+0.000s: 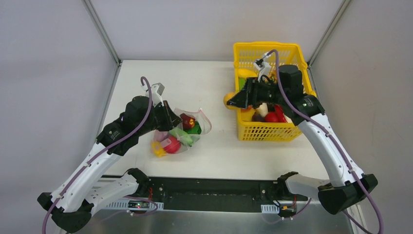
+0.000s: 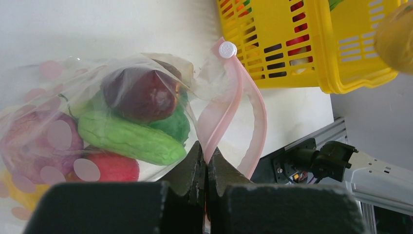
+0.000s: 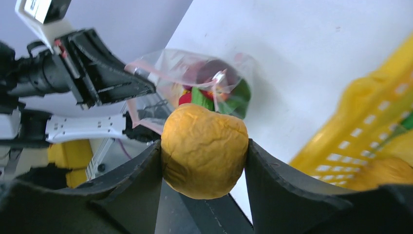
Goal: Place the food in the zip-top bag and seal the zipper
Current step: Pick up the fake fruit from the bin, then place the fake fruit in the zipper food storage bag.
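Note:
The clear zip-top bag [image 1: 182, 134] with pink dots lies on the white table, holding a dark purple fruit [image 2: 141, 95], green pieces [image 2: 129, 139] and a red piece [image 2: 109, 168]. Its pink zipper strip [image 2: 229, 102] gapes open, with a white slider [image 2: 227, 49] at one end. My left gripper [image 2: 207, 163] is shut on the zipper strip at the bag's mouth. My right gripper [image 3: 204, 146] is shut on a round orange-yellow toy fruit [image 3: 203, 150] and holds it in the air left of the basket, seen in the top view [image 1: 230, 100]. The bag also shows in the right wrist view [image 3: 195, 78].
A yellow lattice basket [image 1: 267, 131] stands at the back right with several more toy foods, red, yellow and white [image 1: 271, 116]. It also shows in the left wrist view [image 2: 311, 44]. White walls close in the table at the back and sides.

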